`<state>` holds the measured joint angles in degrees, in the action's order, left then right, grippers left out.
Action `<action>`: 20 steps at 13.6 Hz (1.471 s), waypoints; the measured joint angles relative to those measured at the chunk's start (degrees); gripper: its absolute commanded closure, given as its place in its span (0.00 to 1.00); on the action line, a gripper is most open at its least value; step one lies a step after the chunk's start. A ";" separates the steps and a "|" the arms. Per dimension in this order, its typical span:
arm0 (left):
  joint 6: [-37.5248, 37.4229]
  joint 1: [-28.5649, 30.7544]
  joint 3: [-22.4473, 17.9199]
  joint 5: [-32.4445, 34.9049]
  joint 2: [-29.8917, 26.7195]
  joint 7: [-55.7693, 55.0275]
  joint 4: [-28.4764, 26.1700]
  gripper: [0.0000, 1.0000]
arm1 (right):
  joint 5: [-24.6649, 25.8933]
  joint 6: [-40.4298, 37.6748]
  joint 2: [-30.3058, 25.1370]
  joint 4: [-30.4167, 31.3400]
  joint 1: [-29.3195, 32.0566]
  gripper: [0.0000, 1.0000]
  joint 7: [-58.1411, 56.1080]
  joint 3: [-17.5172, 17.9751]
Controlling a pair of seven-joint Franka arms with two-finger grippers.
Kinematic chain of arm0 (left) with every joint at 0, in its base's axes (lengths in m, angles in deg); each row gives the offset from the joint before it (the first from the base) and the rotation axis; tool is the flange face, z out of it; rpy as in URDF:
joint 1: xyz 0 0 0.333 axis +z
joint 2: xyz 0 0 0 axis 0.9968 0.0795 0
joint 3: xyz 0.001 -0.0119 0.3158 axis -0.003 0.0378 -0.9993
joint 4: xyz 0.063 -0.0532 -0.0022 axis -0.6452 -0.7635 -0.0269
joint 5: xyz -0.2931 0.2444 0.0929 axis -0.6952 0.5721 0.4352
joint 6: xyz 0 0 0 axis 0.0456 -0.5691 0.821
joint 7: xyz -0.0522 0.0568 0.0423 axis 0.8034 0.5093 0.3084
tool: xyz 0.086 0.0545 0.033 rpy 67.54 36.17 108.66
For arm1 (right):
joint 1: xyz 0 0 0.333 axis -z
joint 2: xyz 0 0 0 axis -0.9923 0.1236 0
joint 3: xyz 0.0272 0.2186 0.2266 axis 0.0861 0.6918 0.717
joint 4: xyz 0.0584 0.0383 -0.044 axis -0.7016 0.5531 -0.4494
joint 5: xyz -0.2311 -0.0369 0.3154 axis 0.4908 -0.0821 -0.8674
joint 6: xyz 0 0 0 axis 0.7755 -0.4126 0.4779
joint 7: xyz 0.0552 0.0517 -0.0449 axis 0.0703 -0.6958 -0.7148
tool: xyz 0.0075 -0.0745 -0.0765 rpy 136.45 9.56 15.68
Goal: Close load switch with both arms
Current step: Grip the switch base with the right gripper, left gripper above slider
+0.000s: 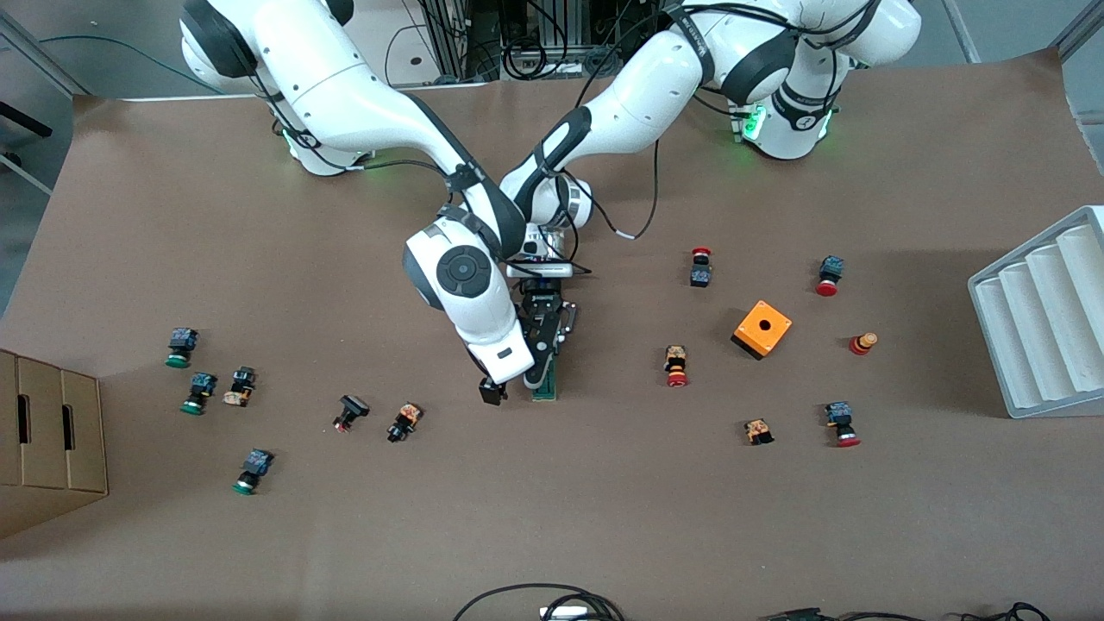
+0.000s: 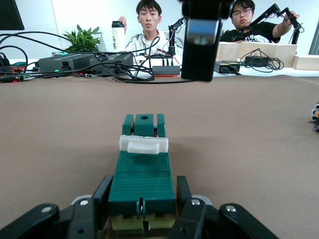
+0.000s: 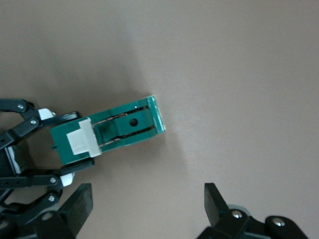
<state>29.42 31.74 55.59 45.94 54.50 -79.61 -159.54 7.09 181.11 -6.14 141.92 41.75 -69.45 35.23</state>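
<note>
The load switch (image 1: 546, 385) is a narrow green block with a white slider (image 2: 143, 144), lying on the brown table at its middle. My left gripper (image 1: 548, 349) is shut on the switch's end farther from the front camera, with one finger against each long side (image 2: 143, 199). My right gripper (image 1: 493, 392) is open and empty, hovering just beside the switch's nearer end, toward the right arm's end. In the right wrist view, its fingers (image 3: 75, 206) stand wide apart with bare table between them (image 3: 145, 206). The switch (image 3: 112, 132) and the left gripper's linkage (image 3: 30, 149) lie off to one side.
An orange box with a hole (image 1: 762, 329) and several red push buttons (image 1: 676, 366) lie toward the left arm's end. Green and black push buttons (image 1: 198, 392) lie toward the right arm's end. A cardboard box (image 1: 47, 431) and a grey ribbed tray (image 1: 1044, 319) stand at the table's two ends.
</note>
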 measured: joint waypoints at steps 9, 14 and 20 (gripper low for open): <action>0.00 0.04 -0.07 0.00 0.04 -0.26 0.10 0.44 | 0.00 0.71 2.17 -0.26 -5.82 0.00 2.38 -4.07; 0.00 0.05 -0.07 0.01 0.06 -0.31 0.10 0.45 | 0.00 1.14 3.62 -0.43 -7.01 0.00 2.87 -4.19; 0.00 0.05 -0.07 0.01 0.06 -0.31 0.10 0.45 | 0.00 2.30 4.92 -0.54 -8.20 0.00 4.03 -4.70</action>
<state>29.42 31.78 55.52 45.95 54.56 -79.92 -159.43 7.09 183.41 -1.22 141.38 33.54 -65.42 30.53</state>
